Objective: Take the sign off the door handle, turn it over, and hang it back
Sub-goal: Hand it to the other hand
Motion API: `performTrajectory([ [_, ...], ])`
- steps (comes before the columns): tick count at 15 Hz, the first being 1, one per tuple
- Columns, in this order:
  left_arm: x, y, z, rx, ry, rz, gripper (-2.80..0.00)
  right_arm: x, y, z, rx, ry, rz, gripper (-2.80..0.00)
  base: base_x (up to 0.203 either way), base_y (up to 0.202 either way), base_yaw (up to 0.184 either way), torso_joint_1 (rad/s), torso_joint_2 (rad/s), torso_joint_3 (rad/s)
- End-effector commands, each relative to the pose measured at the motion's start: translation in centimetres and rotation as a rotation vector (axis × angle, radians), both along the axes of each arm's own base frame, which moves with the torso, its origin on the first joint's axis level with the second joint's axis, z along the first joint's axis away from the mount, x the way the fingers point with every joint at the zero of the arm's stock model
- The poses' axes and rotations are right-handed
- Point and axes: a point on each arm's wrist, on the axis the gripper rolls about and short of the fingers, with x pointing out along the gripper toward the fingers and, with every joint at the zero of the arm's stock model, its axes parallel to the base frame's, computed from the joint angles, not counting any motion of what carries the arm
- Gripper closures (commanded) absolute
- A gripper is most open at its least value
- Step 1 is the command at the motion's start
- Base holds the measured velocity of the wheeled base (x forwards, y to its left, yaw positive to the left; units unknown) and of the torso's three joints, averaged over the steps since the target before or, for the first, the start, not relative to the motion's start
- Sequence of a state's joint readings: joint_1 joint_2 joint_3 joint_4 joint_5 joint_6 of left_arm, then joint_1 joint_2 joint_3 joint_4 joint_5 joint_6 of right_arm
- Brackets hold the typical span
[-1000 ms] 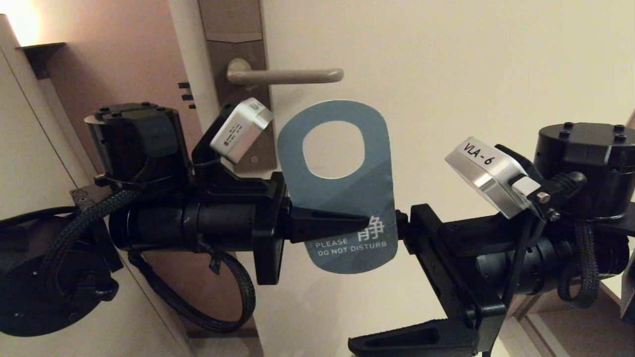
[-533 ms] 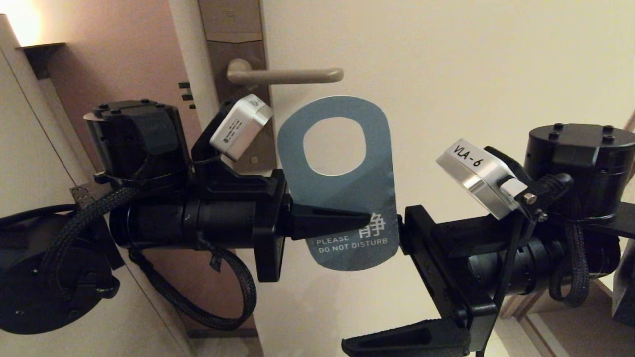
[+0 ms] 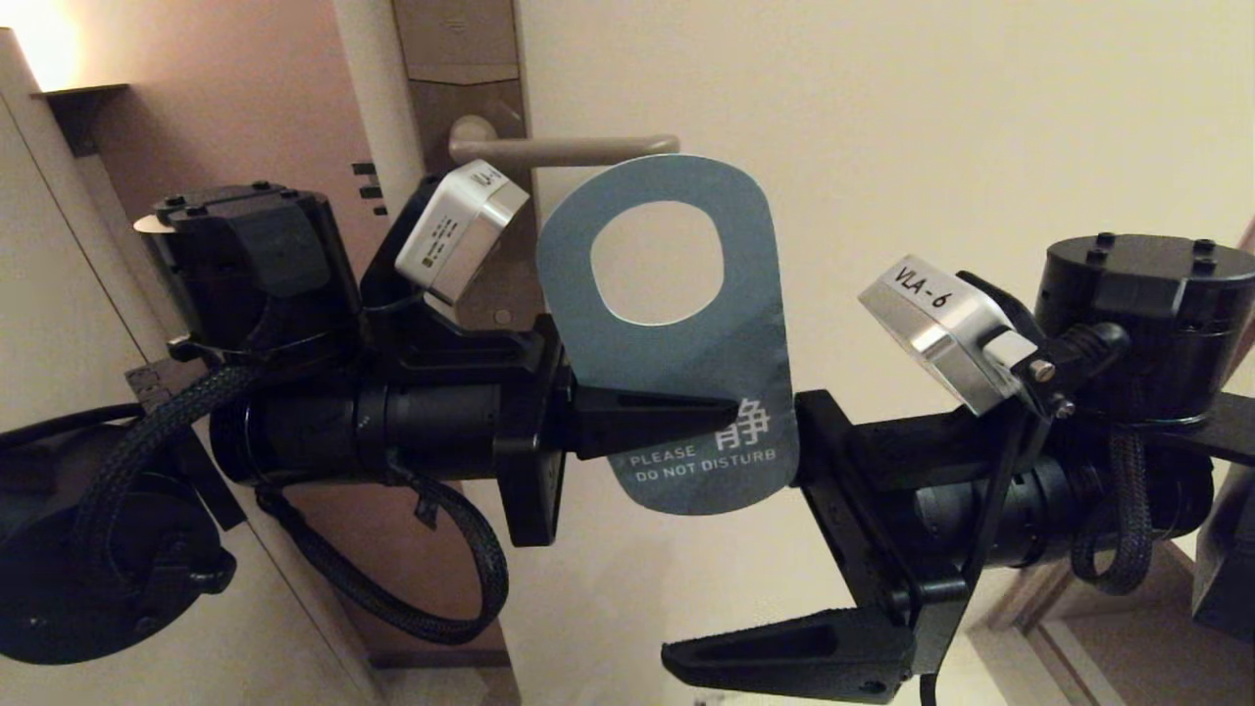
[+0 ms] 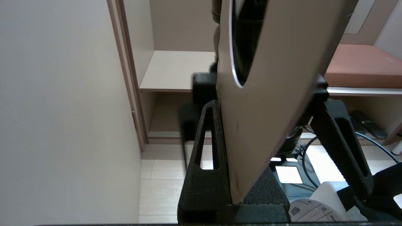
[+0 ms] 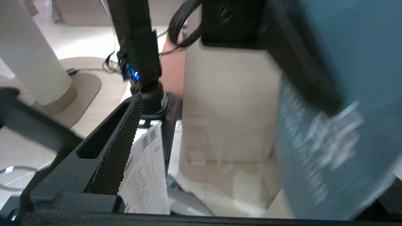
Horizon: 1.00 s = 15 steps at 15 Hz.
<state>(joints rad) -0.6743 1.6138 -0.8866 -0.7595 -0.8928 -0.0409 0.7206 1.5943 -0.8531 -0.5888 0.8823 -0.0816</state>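
The sign [image 3: 686, 368] shows its teal "PLEASE DO NOT DISTURB" side in the head view, upright with the oval hole at the top. My left gripper [image 3: 730, 424] is shut on its lower half from the left. The sign's top edge reaches the free end of the door handle [image 3: 559, 149]; the hole is below the bar. In the left wrist view the sign's pale side [image 4: 276, 94] is clamped in my left gripper [image 4: 230, 150]. My right gripper [image 3: 735, 544] stands open just right of the sign, not holding it. The teal face [image 5: 339, 141] fills the right side of the right wrist view beside one black finger [image 5: 119, 147].
The handle sits on a tall brown lock plate [image 3: 461, 59] on the cream door [image 3: 931, 127]. Small dark latch bolts [image 3: 367, 186] show on the door's edge. A pinkish wall and a frame stand to the left. Both arms crowd the space below the handle.
My left gripper has lifted the sign, so its top edge has risen from well below the handle to the bar's end. The right arm has shifted slightly left, still open.
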Motion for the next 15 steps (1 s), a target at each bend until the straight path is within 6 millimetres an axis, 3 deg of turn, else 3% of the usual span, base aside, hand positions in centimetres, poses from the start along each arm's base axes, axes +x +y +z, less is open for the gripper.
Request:
performTrajectory([
  [1,-0.09,-0.02,0.05,-0.003,-0.003,-0.007,0.0,0.25,0.23,-0.03,0.002,0.002,0.0,-2.8,0.0,0.0,0.0,0.0,0.0,0.0],
  [15,-0.39,0.05,0.37,-0.01,-0.05,-0.014,0.0,0.13,0.05,-0.31,-0.007,0.006,-0.031,-2.8,0.0,0.0,0.0,0.0,0.0,0.0],
])
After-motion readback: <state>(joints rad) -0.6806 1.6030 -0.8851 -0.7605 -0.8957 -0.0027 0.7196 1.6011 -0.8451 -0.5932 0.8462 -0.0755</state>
